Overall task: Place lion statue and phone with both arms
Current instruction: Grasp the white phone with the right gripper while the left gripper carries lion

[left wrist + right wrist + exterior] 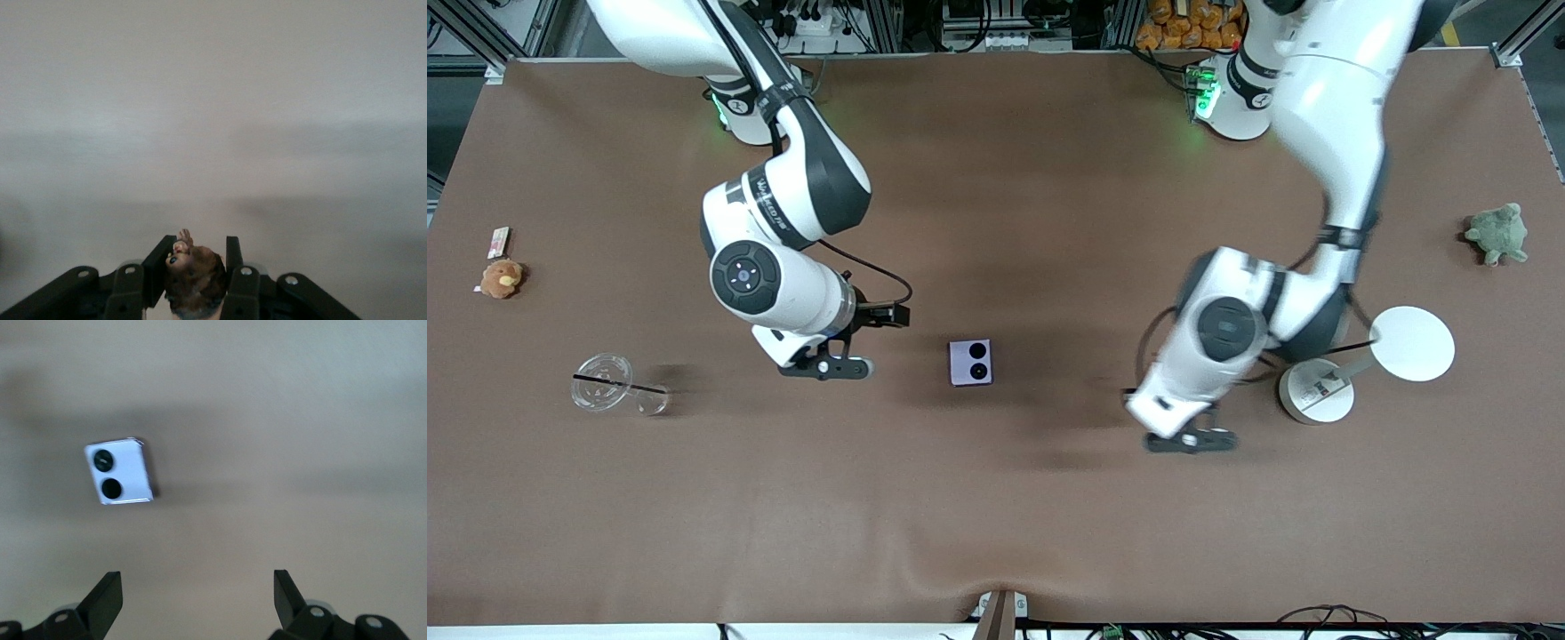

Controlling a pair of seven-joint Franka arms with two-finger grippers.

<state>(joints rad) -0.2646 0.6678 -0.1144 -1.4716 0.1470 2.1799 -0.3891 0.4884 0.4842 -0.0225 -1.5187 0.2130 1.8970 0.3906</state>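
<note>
The pale-lavender phone (970,362) lies flat on the brown table near its middle, with its two black camera circles facing up. It also shows in the right wrist view (120,472). My right gripper (827,367) is open and empty, high over the table beside the phone toward the right arm's end (197,583). My left gripper (1192,440) is over the table beside the phone toward the left arm's end. It is shut on the small orange-brown lion statue (197,273), which sits between its fingers (197,250). The statue is hidden in the front view.
A white round-based lamp (1316,391) stands close to the left arm's wrist. A green plush (1498,233) lies at the left arm's end. A clear cup (609,384) with a straw, a brown plush (502,278) and a small box (498,242) lie at the right arm's end.
</note>
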